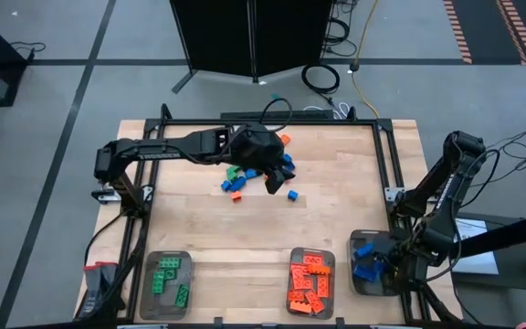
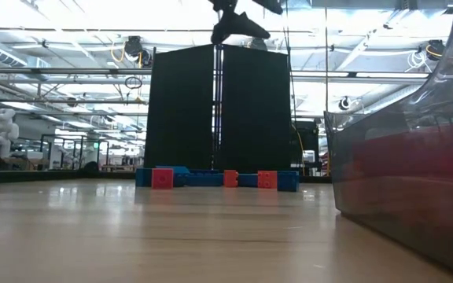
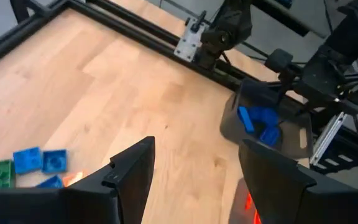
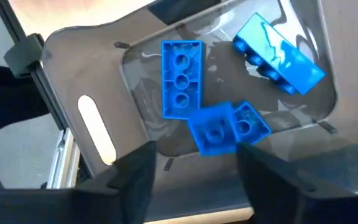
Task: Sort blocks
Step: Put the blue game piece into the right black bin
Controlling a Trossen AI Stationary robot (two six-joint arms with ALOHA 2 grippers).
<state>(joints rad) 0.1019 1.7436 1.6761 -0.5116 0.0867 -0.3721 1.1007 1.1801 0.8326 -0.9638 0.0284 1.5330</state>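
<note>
**Three trays of sorted blocks, a loose pile at the table's far side**

High view: three clear trays line the near edge. The left tray (image 1: 165,285) holds four green blocks (image 1: 167,281), the middle tray (image 1: 310,282) a heap of orange blocks (image 1: 309,283), the right tray (image 1: 373,265) blue blocks (image 1: 366,265). Unsorted blocks (image 1: 237,185) lie mid-table under the left gripper (image 1: 275,178).

Low view: a row of blue and orange blocks (image 2: 219,179) stands far off.

Left wrist view: its fingers (image 3: 132,171) are spread, empty.

Right wrist view: the right gripper (image 4: 194,171) is parted, empty, above four blue blocks (image 4: 182,78) in its tray (image 4: 92,74).
</note>
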